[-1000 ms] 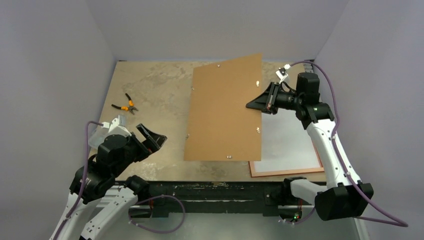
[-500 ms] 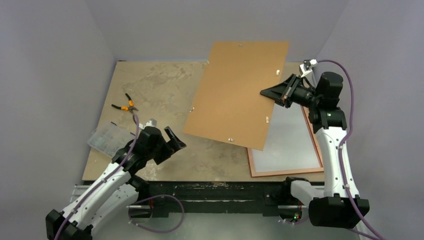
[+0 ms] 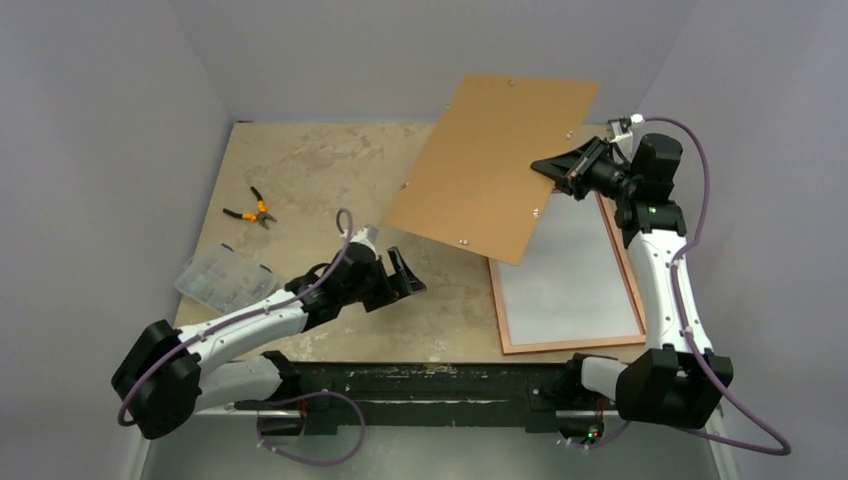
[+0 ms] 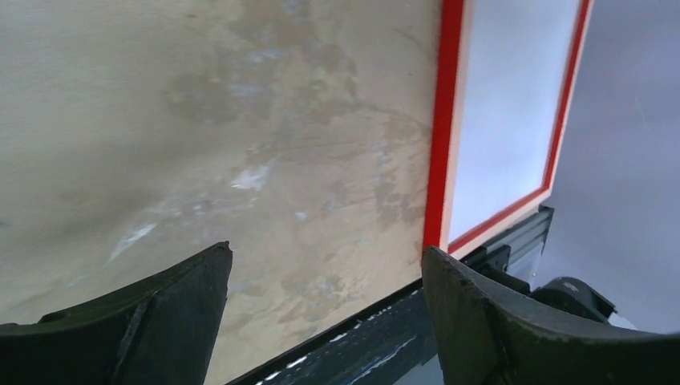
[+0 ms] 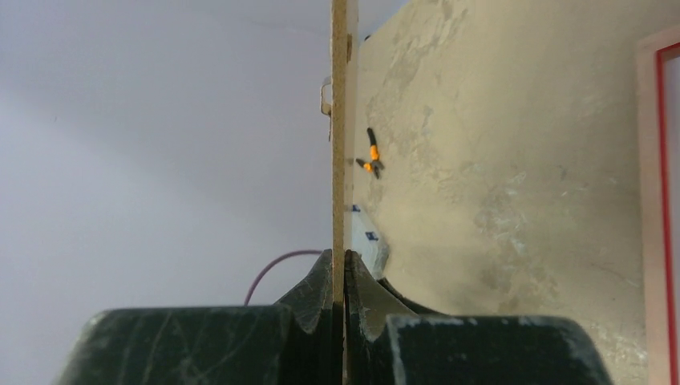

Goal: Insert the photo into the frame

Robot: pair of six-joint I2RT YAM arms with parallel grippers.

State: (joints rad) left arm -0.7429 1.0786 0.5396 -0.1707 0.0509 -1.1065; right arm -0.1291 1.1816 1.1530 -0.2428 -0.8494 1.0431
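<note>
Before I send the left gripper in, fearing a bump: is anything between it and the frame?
Nothing visible: only bare table between the left gripper and the frame; the right gripper holds the backing board aloft.

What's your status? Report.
Left gripper jaws open, empty. Thin red rectangular frame flat on table. Right gripper jaws shut on brown backing board, raised above frame's far end. Photo not identifiable.

no legible txt, no labels or brands, no nos. or signs
</note>
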